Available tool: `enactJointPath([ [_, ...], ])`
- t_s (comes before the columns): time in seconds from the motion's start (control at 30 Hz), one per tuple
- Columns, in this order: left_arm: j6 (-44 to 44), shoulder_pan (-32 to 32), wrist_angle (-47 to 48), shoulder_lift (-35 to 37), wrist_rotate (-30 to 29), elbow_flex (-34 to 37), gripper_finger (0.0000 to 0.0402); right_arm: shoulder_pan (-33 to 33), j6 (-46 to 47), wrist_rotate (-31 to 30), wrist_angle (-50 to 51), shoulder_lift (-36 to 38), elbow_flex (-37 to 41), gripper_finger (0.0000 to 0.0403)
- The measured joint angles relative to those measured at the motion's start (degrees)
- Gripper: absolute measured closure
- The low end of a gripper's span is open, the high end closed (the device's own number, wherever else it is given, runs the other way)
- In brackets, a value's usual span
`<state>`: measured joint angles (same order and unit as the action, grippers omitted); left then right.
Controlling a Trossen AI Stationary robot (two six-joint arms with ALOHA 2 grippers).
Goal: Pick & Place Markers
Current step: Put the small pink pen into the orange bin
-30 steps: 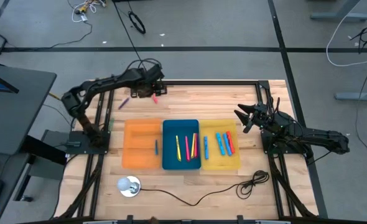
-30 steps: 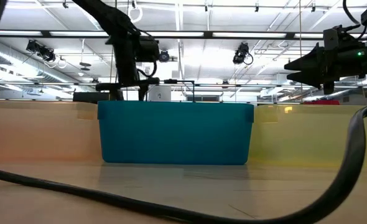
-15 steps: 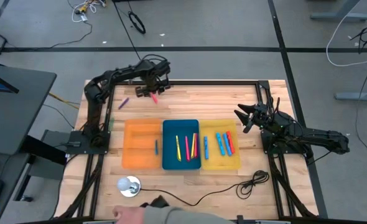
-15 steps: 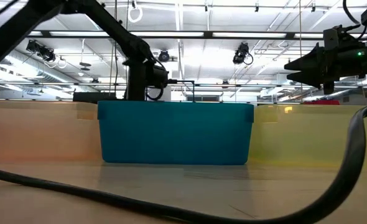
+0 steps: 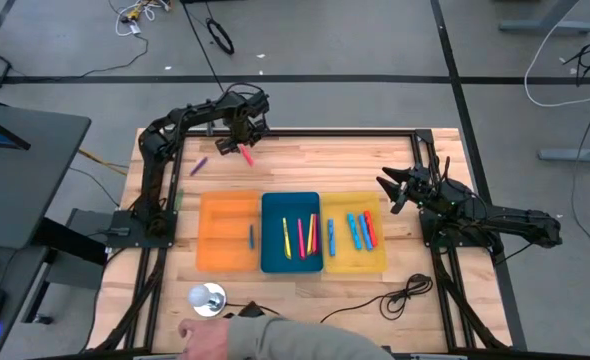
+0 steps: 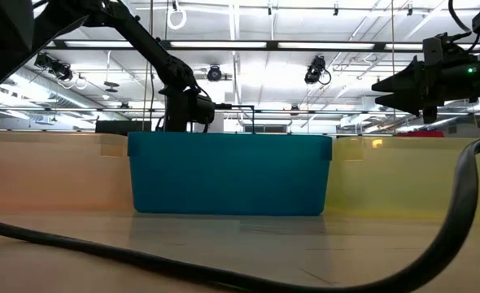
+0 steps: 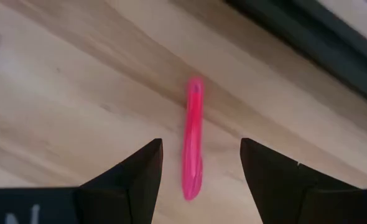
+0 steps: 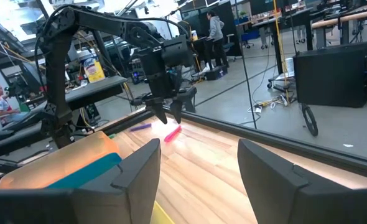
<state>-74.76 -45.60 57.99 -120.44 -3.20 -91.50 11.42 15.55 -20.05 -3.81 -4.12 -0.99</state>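
Observation:
A pink marker [image 7: 194, 137] lies flat on the wooden table near its far edge, also in the high view [image 5: 246, 155]. My left gripper [image 7: 200, 144] hangs open over it, pointing down, one finger on either side and clear of it. In the right wrist view the left gripper [image 8: 168, 116] stands a little above the pink marker [image 8: 173, 132]. A purple marker [image 5: 199, 165] lies to its left. More markers lie in the orange tray [image 5: 215, 250], the blue tray [image 5: 273, 250] and the yellow tray [image 5: 375, 255]. My right gripper [image 5: 387, 190] waits open at the right.
A black frame rail [image 7: 308, 43] runs along the far edge just behind the pink marker. A white round object [image 5: 207, 298] and a black cable [image 5: 375, 305] lie near the front edge. A person's hand and sleeve [image 5: 240, 335] reach in at the near edge.
My left gripper has sunk toward the pink marker, shifting a little toward the far edge, and has rolled about its pointing line; its arm has come down lower. A person's hand has come into the high view at the near edge.

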Motion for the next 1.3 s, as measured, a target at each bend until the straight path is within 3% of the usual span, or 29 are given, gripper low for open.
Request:
enactJointPath([
  [0.37, 0.42, -0.15, -1.13, -3.69, 4.35, -0.02, 0.0179, 0.02, 0.00, 0.01, 0.00, 0.00, 0.00, 0.0188],
  [0.77, 5.61, 0.13, -4.34, -4.99, 3.18, -0.02, 0.0183, 0.02, -0.02, 0.01, -0.01, 0.00, 0.00, 0.0188],
  [0.9, 5.07, 0.17, -4.87, -5.03, 3.13, -0.02, 0.0217, 0.01, 0.00, 0.00, 0.00, 0.00, 0.00, 0.0188],
  [1.2, 6.89, 0.26, -5.75, -5.08, 3.24, -0.11, 0.0343, 0.00, 0.00, 0.01, 0.00, 0.00, 0.00, 0.0188],
  [1.3, 9.32, 0.57, -5.75, -5.06, 2.98, -0.13, 0.0364, 0.00, -0.02, 0.00, 0.00, 0.00, 0.00, 0.0188],
])
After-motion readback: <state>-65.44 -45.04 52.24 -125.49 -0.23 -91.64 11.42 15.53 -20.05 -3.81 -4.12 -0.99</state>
